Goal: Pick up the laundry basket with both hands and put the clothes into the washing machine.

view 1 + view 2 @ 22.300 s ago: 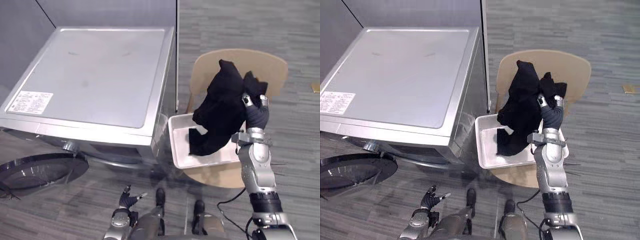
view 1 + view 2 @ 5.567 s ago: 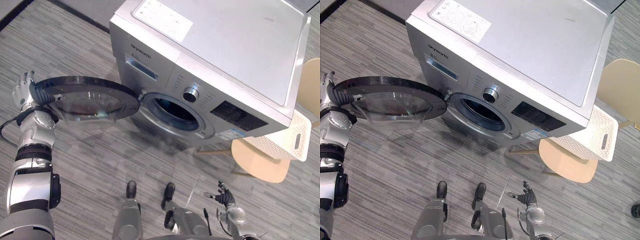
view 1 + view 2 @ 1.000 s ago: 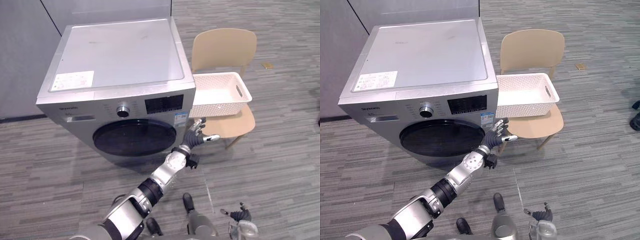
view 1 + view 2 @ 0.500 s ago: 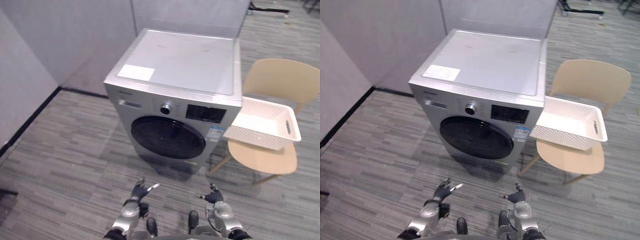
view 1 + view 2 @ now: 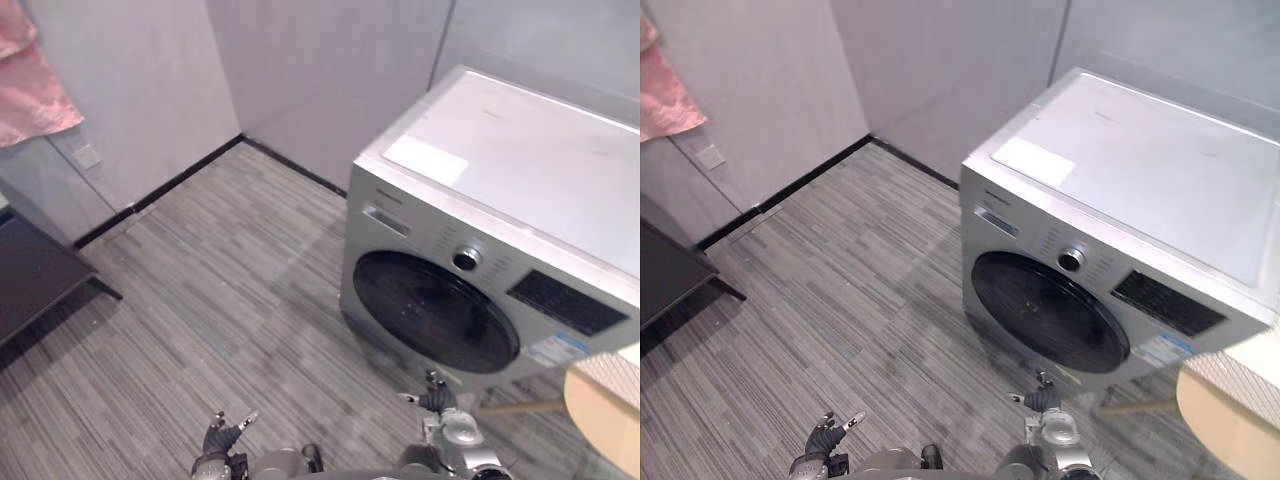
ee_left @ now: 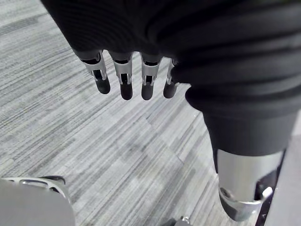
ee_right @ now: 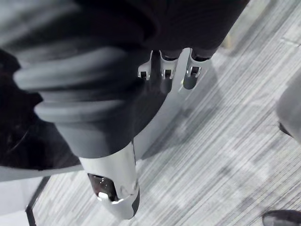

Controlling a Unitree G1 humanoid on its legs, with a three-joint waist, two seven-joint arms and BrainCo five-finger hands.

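Washing machine (image 5: 1140, 170) door (image 5: 1050, 312) shut; basket (image 5: 1248, 368) corner over chair (image 5: 1225, 420).

Tally from where I stand: singles all round, plus my two hands.

One washing machine (image 5: 500, 200), carrying one round door (image 5: 435, 310), one knob (image 5: 466, 259) and one white label (image 5: 425, 160) on its top. One tan chair (image 5: 1225, 425) and one white basket (image 5: 1240, 372), both cut by the edge. One pink cloth (image 5: 35, 85), one wall plate (image 5: 88, 156), one dark low surface (image 5: 30, 280). My hands, two: left hand (image 5: 222, 440), right hand (image 5: 440, 402).
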